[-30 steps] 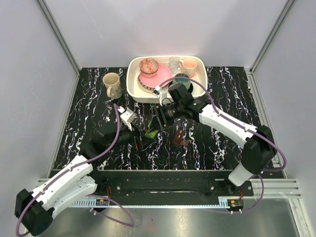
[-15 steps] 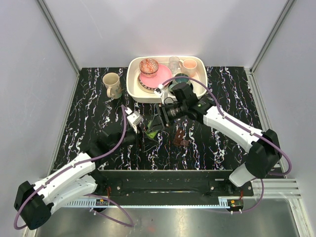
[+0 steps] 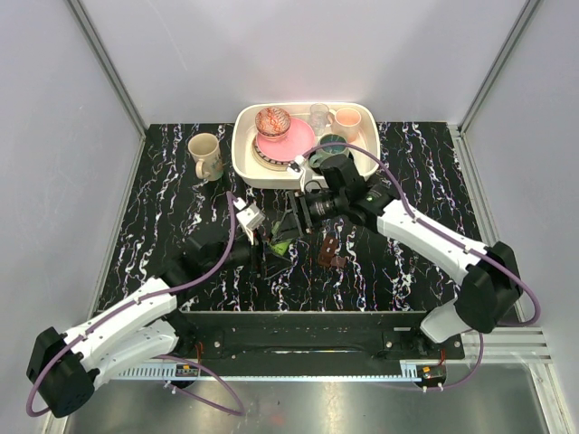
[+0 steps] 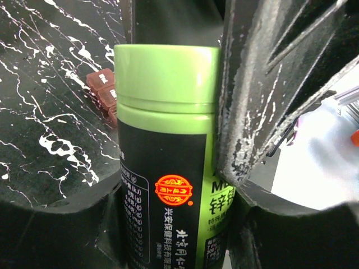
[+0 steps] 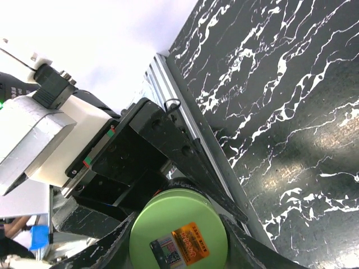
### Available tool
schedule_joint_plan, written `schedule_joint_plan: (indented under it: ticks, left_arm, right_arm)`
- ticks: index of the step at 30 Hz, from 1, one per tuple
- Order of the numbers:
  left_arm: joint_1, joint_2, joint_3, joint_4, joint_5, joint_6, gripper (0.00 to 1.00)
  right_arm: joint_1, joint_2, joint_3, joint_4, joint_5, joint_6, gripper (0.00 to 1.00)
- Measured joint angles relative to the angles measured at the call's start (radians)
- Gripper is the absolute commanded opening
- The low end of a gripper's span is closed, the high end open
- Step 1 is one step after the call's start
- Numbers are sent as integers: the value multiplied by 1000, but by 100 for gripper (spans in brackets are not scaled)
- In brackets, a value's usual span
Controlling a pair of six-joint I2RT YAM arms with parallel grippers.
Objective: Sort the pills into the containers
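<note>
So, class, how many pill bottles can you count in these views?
1: the green-capped bottle, over the table's middle, body in the left gripper, cap in the jaws of the right gripper. Others may be hidden.

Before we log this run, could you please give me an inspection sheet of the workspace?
Surface: black marbled table.
Job's things: green bottle with its cap on, held between both grippers; brown case lies on the table to its right, apart; no loose pills seen.
Clutter: beige mug far left; white tray of crockery at the back.
Grippers: left gripper shut on the bottle; right gripper shut on the cap.
Cables: purple cables loop along both arms.
Surroundings: grey walls, metal frame posts.
</note>
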Motion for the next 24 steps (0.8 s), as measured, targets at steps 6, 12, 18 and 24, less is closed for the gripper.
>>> schedule_joint_plan:
  ticks: [6, 12, 18, 24]
  left_arm:
    - [-3, -4, 0, 34, -14, -33, 0]
    - [-2, -3, 0, 56, -26, -59, 0]
    - [-2, -1, 0, 69, -34, -70, 0]
    - [-3, 6, 0, 87, -51, -77, 0]
  right_arm:
    - [1, -86, -117, 182, 51, 136, 70]
    - [1, -100, -176, 373, 124, 283, 71]
    - [1, -142, -208, 441, 259, 359, 65]
    - [1, -182, -209, 437, 349, 367, 65]
